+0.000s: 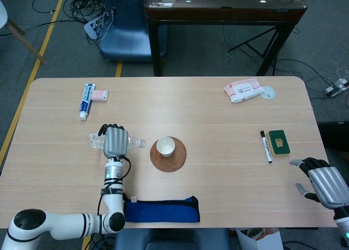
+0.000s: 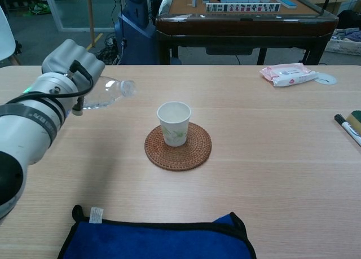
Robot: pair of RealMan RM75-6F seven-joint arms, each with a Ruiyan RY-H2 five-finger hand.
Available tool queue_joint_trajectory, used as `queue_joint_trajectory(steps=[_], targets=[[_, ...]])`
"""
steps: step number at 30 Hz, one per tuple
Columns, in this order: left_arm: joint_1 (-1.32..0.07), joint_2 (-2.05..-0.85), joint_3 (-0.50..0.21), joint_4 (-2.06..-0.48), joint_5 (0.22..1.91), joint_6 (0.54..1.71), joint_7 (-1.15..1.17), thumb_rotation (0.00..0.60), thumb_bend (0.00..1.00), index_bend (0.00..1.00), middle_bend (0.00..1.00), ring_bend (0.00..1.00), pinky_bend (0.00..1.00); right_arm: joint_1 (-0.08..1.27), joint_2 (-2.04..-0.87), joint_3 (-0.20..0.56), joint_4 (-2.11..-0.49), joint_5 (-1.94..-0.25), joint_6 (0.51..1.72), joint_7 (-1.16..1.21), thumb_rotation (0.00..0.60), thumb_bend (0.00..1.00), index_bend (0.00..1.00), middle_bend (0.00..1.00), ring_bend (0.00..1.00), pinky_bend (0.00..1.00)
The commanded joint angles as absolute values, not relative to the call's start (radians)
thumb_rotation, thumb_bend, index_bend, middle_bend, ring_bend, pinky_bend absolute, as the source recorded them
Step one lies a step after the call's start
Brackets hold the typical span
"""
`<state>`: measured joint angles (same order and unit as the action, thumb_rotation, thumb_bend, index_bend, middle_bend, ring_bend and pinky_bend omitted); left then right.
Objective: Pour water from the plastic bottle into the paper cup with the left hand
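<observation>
The plastic bottle [image 1: 117, 142] is gripped by the left hand [image 1: 115, 141], fingers wrapped around its body. The bottle is held tilted nearly on its side above the table [image 1: 218, 114], neck pointed right toward the paper cup [image 1: 165, 146]. In the chest view the bottle's mouth [image 2: 128, 88] is seen left of the cup and a little above its rim, not over it. No cap is on. The paper cup is set upright on a round woven coaster [image 1: 168, 154] near the table's middle. No water stream is visible.

The right hand [image 1: 323, 183] is seen at the near right corner of the table, fingers slightly curled and apart, nothing held.

A blue cloth [image 1: 161, 209] is laid along the near edge, just near of the coaster. A toothpaste tube [image 1: 85, 101] and a small pink item [image 1: 100, 95] are placed at the far left. A pink wipes pack [image 1: 244, 90] and a white disc [image 1: 268, 92] are at the far right. A black marker [image 1: 265, 146] and a green sponge-like block [image 1: 278, 141] are placed side by side on the right, far of the right hand.
</observation>
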<state>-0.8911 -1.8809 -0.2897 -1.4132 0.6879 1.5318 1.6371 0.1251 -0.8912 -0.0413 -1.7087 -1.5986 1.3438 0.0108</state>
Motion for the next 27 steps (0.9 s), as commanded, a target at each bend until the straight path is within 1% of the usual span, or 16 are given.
queue_joint_trajectory(steps=[1,9,27], targets=[[-0.903,-1.893,-0.294,-1.401,0.681,1.537,1.649,0.6,0.11,0.75,0.75,0.48,0.51,0.125,-0.891,-0.041,-1.708,-1.598,1.344,0.012,0.6,0.31,0.29,0.32,0.25,0.33],[-0.932,-1.925,-0.286,-1.366,0.668,1.548,1.694,0.6,0.12,0.75,0.75,0.48,0.51,0.124,-0.884,-0.04,-1.709,-1.595,1.346,0.029,0.6,0.31,0.29,0.32,0.25,0.33],[-0.99,-1.987,-0.311,-1.279,0.629,1.544,1.759,0.6,0.12,0.75,0.76,0.49,0.51,0.131,-0.883,-0.036,-1.699,-1.573,1.324,0.045,0.6,0.31,0.29,0.32,0.25,0.33]])
